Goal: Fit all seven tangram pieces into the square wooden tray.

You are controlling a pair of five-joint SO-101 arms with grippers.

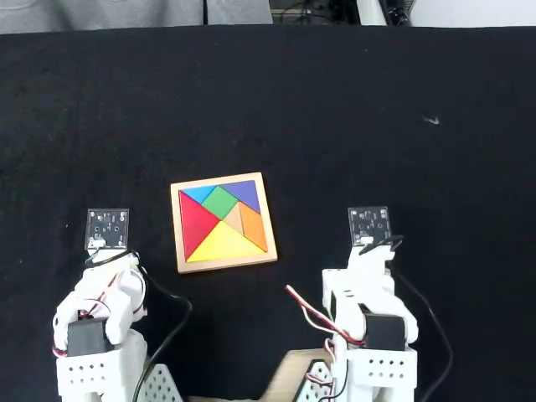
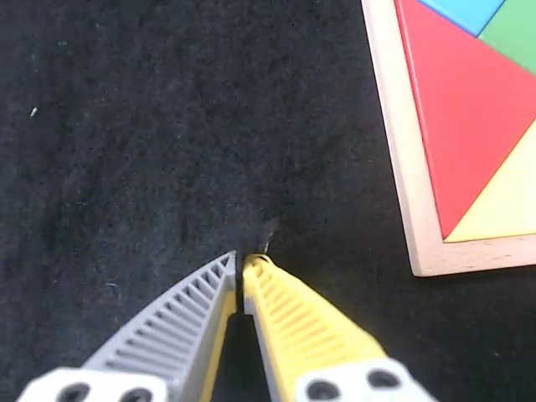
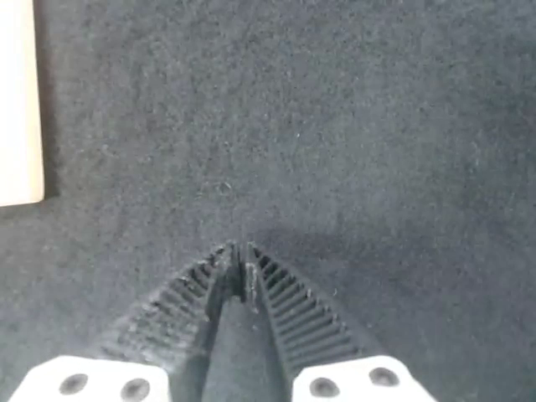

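The square wooden tray (image 1: 226,264) lies flat on the black cloth (image 1: 377,126) between the two arms, a little closer to the left one. All seven pieces sit inside its rim:

- The red triangle (image 1: 198,226) is on the left.
- The yellow triangle (image 1: 222,245) runs along the near side.
- The light blue triangle (image 1: 198,194) is in the far left corner.
- The green square (image 1: 220,202) is beside the light blue triangle.
- The dark blue piece (image 1: 244,193) is in the far right corner.
- The orange piece (image 1: 255,228) is on the right.
- The small tan triangle (image 1: 233,219) is in the middle.

From above they appear to meet edge to edge, with no gap or raised corner to be made out.

The left gripper (image 2: 243,261) is clenched on nothing. Its tips meet over bare cloth just left of the tray's near left corner, and do not touch the rim (image 2: 402,167). The right gripper (image 3: 239,251) is likewise closed and empty over cloth to the right of the tray, whose pale edge (image 3: 17,100) lies well apart from it.

The fitting looks finished, so the step in hand is most likely a check and a clean stand-off. To do it well, neither arm should sweep sideways at cloth height near the tray, since a nudge to the light frame could slide it and jog the pieces. Any move should rise first. If a piece proves proud, a gentle downward press with closed tips suits better than a grasp.
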